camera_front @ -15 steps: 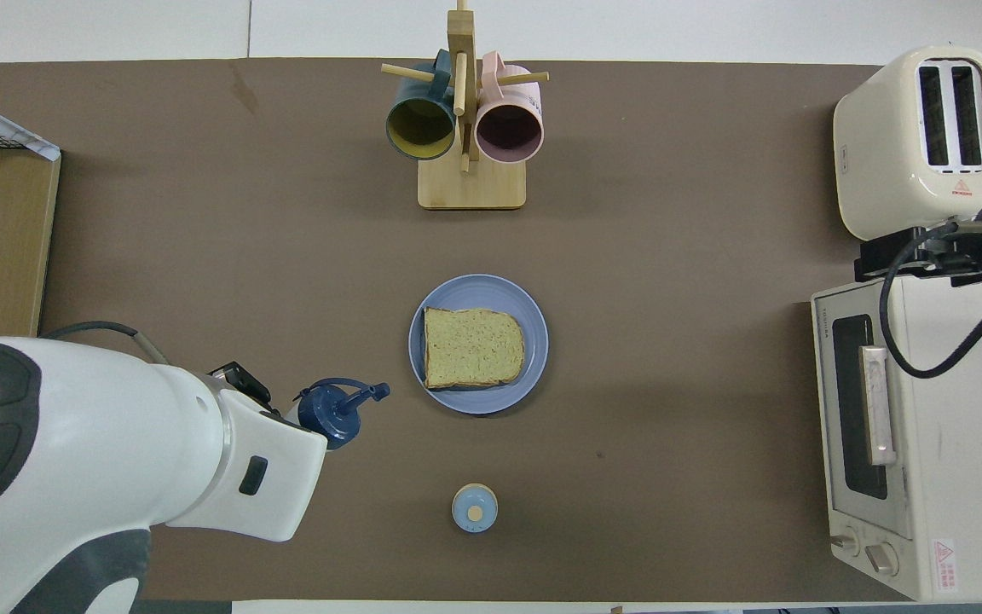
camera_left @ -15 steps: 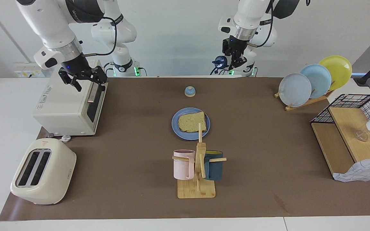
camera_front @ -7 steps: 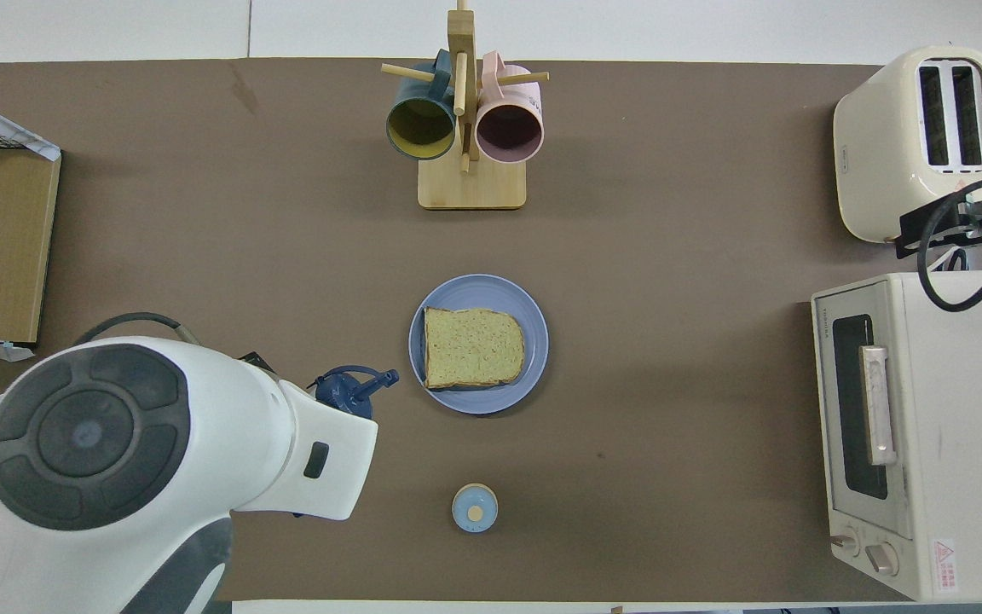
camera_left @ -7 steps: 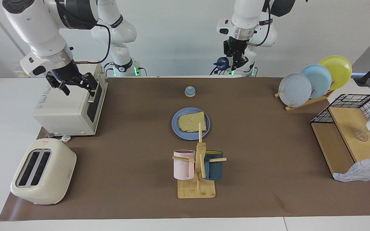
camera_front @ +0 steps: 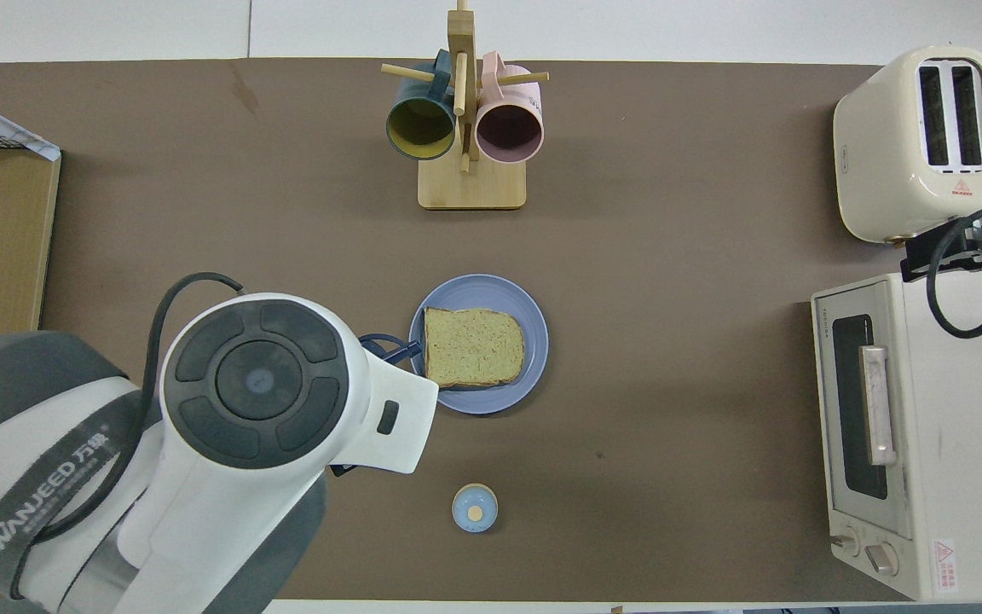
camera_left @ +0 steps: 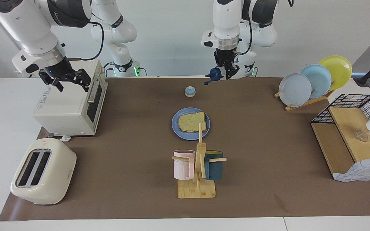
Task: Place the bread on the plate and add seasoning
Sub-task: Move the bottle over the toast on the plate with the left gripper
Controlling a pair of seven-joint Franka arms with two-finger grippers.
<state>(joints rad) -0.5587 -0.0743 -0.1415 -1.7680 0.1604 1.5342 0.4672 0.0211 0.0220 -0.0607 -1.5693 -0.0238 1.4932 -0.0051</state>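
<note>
The bread (camera_left: 192, 122) (camera_front: 472, 345) lies flat on the blue plate (camera_left: 174, 124) (camera_front: 478, 288) in the middle of the brown mat. My left gripper (camera_left: 227, 71) hangs high in the air, shut on the seasoning (camera_left: 215, 75), a small bottle with a navy cap. The bottle is tilted, its spout pointing toward the right arm's end. In the overhead view the left wrist hides the bottle, and only the navy spout (camera_front: 390, 346) shows at the plate's rim. My right gripper (camera_left: 66, 81) (camera_front: 964, 249) is open and holds nothing, raised over the toaster oven's top.
A small blue-topped knob (camera_left: 189, 91) sits on the mat nearer to the robots than the plate. A wooden mug rack (camera_left: 198, 166) with two mugs stands farther out. Toaster oven (camera_left: 69, 102) and toaster (camera_left: 42, 171) fill the right arm's end; a plate rack (camera_left: 313, 80) and wire shelf (camera_left: 352, 134) the left arm's end.
The left arm has swung the seasoning bottle over toward the plate, its spout now at the rim in the overhead view. The right gripper has drawn back over the oven's top.
</note>
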